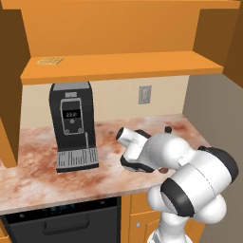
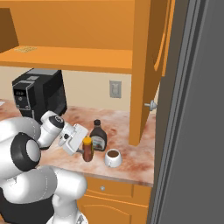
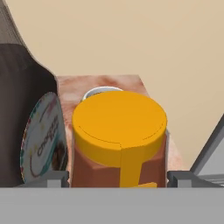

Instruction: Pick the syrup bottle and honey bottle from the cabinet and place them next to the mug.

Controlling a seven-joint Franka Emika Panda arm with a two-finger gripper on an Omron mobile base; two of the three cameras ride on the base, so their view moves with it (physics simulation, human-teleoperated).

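- Left base view: my arm reaches low over the counter (image 1: 42,175); the cabinet (image 1: 118,66) shelf holds neither bottle.
- Right base view: the honey bottle (image 2: 88,149) stands on the counter beside the syrup bottle (image 2: 98,136) and the mug (image 2: 113,158); my gripper (image 2: 82,148) is at it.
- Hand view: honey bottle between my fingertips (image 3: 52,178); whether they grip it I cannot tell; final placement, I judge; next, open and retreat without toppling it.

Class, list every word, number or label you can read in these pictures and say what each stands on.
Syrup bottle label: curved word starting "Choco", rest too blurred to read.
Coffee machine display: digits, perhaps "22.2", too small to be sure.
Honey bottle: no text readable in any view.
Mug: no text.
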